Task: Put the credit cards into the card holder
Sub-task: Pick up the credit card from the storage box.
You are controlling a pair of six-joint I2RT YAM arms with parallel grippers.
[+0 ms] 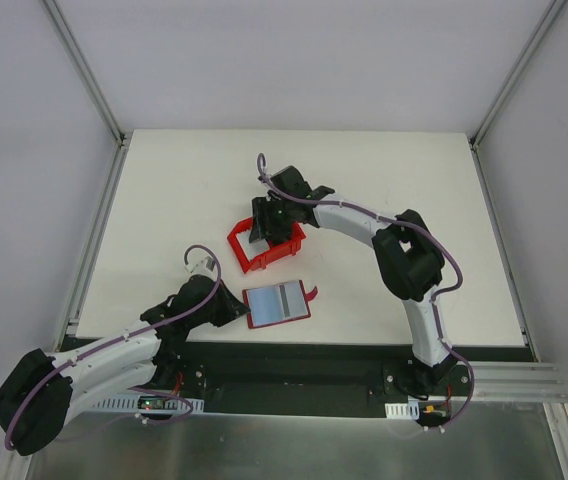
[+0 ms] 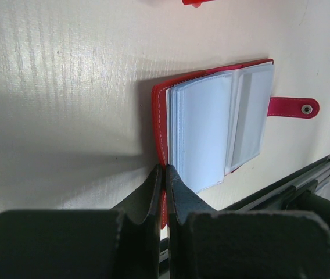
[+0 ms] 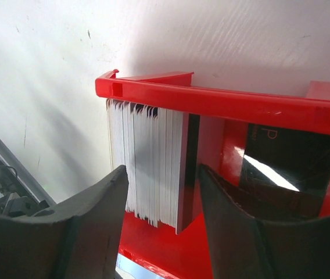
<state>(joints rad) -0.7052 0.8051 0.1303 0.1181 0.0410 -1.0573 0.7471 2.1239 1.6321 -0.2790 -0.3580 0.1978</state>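
While the left gripper (image 1: 238, 308) pinches the open card holder (image 1: 277, 304), the right gripper (image 1: 264, 228) gapes over the red bin (image 1: 276, 256).
From above, the holder lies by the table's (image 1: 164, 200) near edge, on the bin's near side. Left wrist: fingers (image 2: 147, 200) closed on its red cover edge. Right wrist: fingers (image 3: 89, 221) wide apart astride the upright credit cards (image 3: 147, 168), gripping nothing.

On my feed the card holder (image 2: 217, 131) is red with pale blue sleeves, bin (image 3: 223, 103) bright red, credit cards (image 3: 144, 168) white, counter (image 1: 164, 200) off-white.
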